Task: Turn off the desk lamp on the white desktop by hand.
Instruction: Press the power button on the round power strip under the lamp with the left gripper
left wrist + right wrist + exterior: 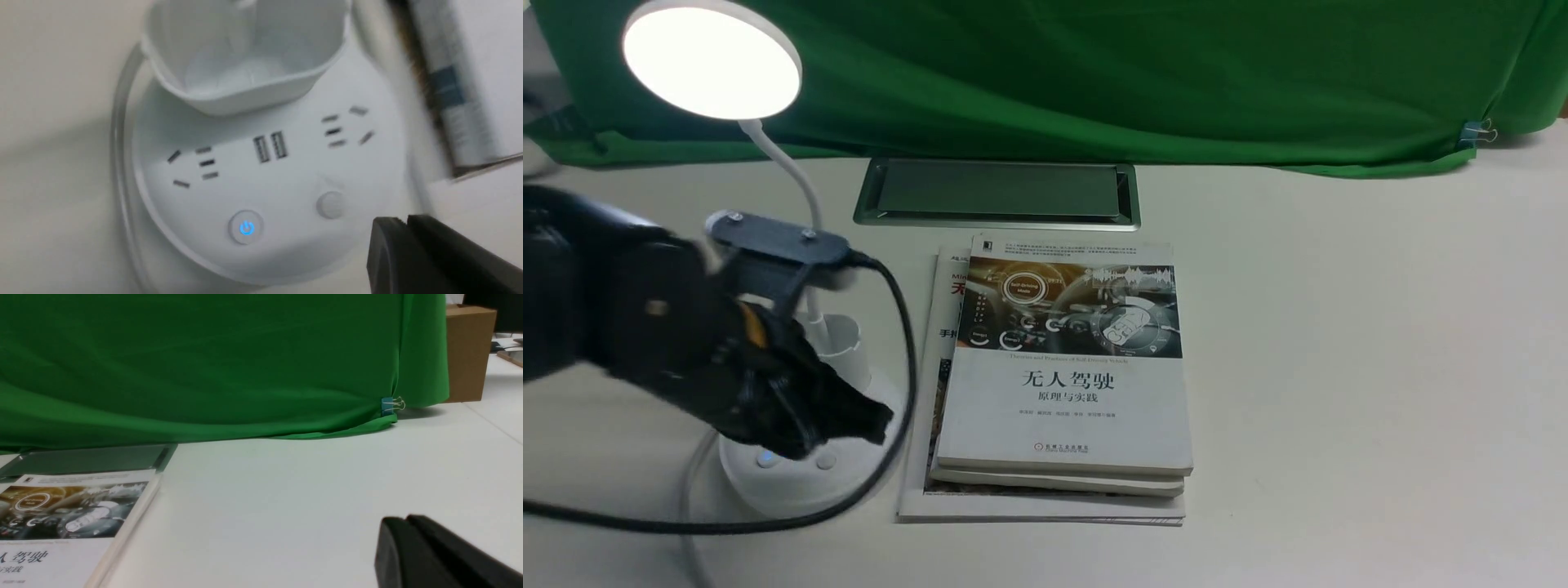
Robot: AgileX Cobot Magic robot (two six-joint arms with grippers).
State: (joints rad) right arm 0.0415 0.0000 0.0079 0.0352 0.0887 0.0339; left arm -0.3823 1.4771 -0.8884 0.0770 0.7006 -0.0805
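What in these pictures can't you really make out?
- Front view: the left gripper and its arm hide much of the base of the desk lamp; whether a button is touched cannot be told.
- Left wrist view: blur smears the stack of books at the edge.
- Front view: the top book covers the titles beneath it.
- Right wrist view: the right gripper is cut off by the frame corner; its arm shows nowhere.

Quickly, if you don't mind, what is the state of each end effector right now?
Left end effector: closed, empty, by the desk lamp base.
Right end effector: closed, empty.
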